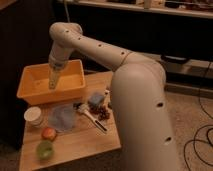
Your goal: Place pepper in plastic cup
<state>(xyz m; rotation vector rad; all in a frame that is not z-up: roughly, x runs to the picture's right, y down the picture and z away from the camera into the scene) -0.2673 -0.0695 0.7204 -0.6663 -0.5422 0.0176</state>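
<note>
Currently the gripper [52, 81] hangs down inside the yellow bin [50, 96], at the end of the arm [100, 52], which reaches across from the robot's body to the far left part of the table [85, 142]. It points almost straight down, close to the bin's floor. How wide it stands, and whether it has hold of anything, I cannot tell. I cannot make out the pepper either: nothing slim and green shows on the bin floor or on the table top, so it may be at the gripper or hidden by it, and its long axis cannot be read.

Outward from the bin, the white cup [34, 116] stands just beyond the front wall. Nearer the camera is the round red-orange fruit [48, 133], and nearest of all the light-green plastic cup [45, 150], upright and close to the table's near edge, just beside the fruit. A bluish pouch [64, 117] lies to the right of the white cup in this view.

So the move turns on one line: the plastic cup lies almost straight toward the camera from the gripper, well apart from it. In my judgement the gripper must lift clear of the bin's front wall, then travel over the white cup and the fruit before coming down on the cup's open mouth.
</note>
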